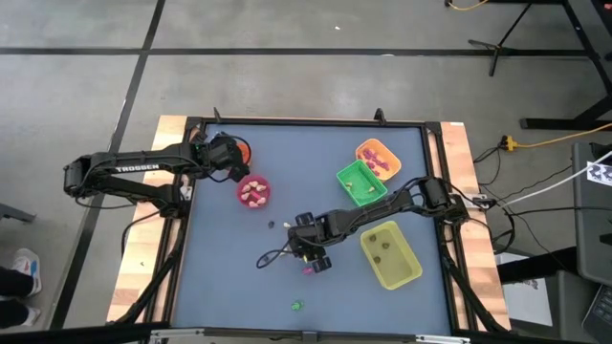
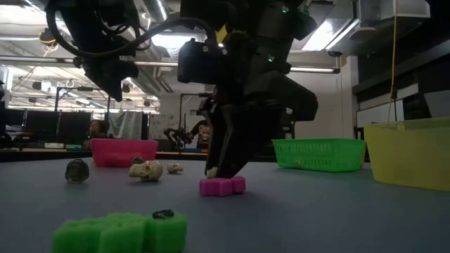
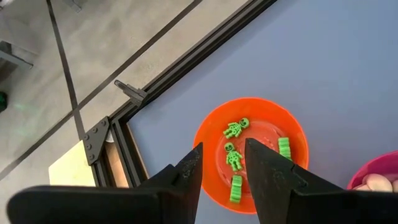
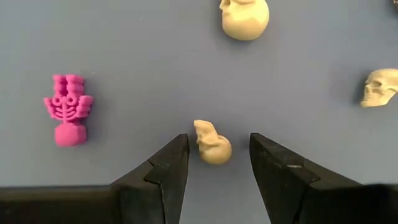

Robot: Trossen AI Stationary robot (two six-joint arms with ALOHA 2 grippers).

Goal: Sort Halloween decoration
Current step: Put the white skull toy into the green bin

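In the low view the right arm's dark bulk hides most of what lies behind it, and the yellow tray is cut off at the picture's edge. From above, the small pieces under the right arm are too tiny to tell apart; the yellow tray holds a few dark specks whose shape cannot be made out.

The orange cup, round and smooth, holds green trinkets: two little skeletons and ribbed bar-like pieces. The left pincer hangs above that cup, fingers parted, nothing between them. Beside the orange cup, the pink cup holds cream-white pieces. The green tray, with mesh-like walls, carries a few small bits, and an orange tray next to it holds pink ones.

Well away from the orange cup, toward the table's middle, the right pincer is down at the table with its fingers apart on either side of a small cream skull, not yet closed on it. Two more cream skulls lie near it, one cut by the frame, and a pink ribbed trinket lies flat to one side. A knobbly green trinket lies nearest the low camera, a tiny dark piece on top of it, and a dark skull lies near the pink cup.
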